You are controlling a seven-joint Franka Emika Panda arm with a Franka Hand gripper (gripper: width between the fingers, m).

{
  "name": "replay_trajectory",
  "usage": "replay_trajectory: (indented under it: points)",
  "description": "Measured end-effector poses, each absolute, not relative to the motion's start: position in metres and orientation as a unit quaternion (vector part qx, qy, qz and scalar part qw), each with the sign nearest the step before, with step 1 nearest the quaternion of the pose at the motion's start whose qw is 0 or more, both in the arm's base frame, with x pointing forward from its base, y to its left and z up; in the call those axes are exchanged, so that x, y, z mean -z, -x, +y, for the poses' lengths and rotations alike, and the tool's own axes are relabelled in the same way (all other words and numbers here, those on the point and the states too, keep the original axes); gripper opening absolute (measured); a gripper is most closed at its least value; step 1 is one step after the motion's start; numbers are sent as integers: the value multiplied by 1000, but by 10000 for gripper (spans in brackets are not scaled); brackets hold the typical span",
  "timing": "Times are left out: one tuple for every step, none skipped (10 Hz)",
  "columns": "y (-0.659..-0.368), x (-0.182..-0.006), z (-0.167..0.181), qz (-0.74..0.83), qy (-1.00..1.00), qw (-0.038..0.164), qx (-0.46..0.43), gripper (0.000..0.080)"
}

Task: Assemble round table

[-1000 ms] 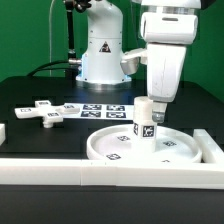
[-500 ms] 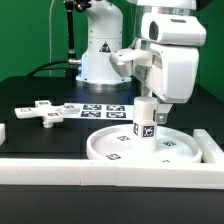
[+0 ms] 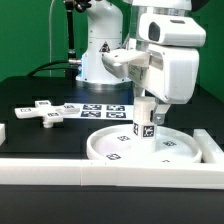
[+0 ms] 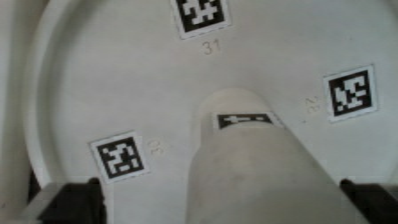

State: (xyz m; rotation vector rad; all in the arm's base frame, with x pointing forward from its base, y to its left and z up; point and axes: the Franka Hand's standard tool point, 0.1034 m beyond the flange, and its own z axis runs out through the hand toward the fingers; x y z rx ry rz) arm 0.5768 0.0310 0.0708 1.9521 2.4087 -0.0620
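The short white post stands upright on the large rimmed round disc at the front right of the table. My gripper hangs straight above the post with its fingers down around the post's top. In the wrist view the post runs up between the two dark fingertips, which stand wide apart, with a gap showing on one side. The gripper is open around the post. The disc with its tags fills the background. The small cross-shaped foot lies flat at the exterior view's left.
The marker board lies behind the disc, in front of the robot base. A long white rail runs along the front edge and another stands at the exterior view's right of the disc.
The hand has turned about its vertical axis above the post, showing a different side to the exterior view. The post and disc stay where they were.
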Motion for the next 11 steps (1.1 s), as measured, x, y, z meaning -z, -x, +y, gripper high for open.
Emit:
replay_trajectory:
  points:
    - [-573,-69,27,774,-632,14,27,464]
    - [-571,-69,22,772,-634,12,34,322]
    - [-571,-69,16,764,-644,15,36,322]
    - [-571,-69,12,756,-653,16,38,177]
    - [-571,-69,11,756,-653,16,39,62]
    - [-571,-69,10,731,-681,17,38,15]
    - [-571,-68,10,706,-707,19,37,15]
    - [-571,-68,10,699,-714,19,37,3]
    - [-571,-68,9,700,-713,19,38,1]
    - [-571,-68,9,699,-713,19,38,1]
    - [-571,-68,8,701,-712,19,38,1]
